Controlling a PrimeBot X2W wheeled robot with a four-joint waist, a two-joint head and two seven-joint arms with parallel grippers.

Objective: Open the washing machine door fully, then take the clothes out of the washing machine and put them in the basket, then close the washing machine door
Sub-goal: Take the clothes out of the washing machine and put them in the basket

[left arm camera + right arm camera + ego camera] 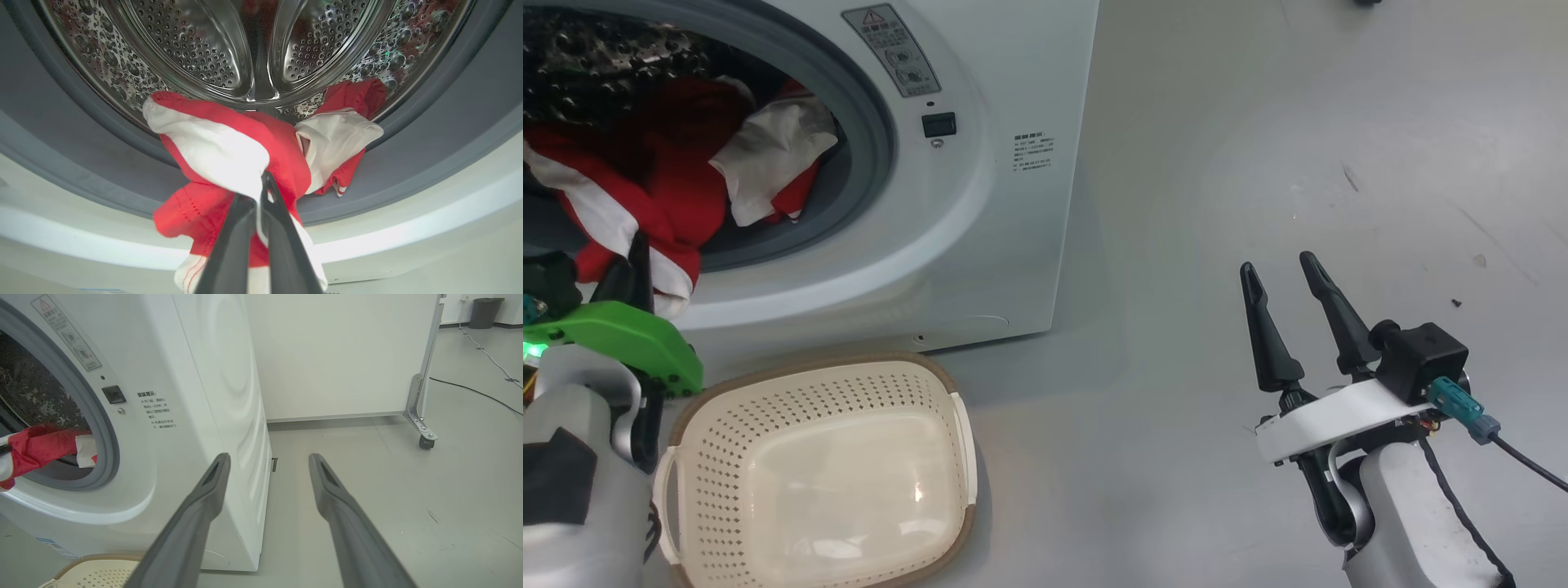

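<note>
The white washing machine (980, 204) stands with its drum mouth uncovered; the washing machine door is out of view. Red clothes (654, 196) with white stripes hang out over the grey seal (874, 122). My left gripper (263, 179) is shut on the clothes (229, 151) at the lip of the steel drum (196, 45), and a fold trails down past its fingers. The same gripper (637, 253) pokes up at the lower left of the drum mouth. The cream basket (817, 457) sits on the floor just below it. My right gripper (1278, 269) hovers open over bare floor to the right.
A white partition panel on castors (425, 437) stands behind and to the right of the machine (196, 416). A cable (478, 392) runs across the grey floor (1258, 147), and a dark bin (484, 312) stands far back. The basket's rim (98, 559) sits at the machine's foot.
</note>
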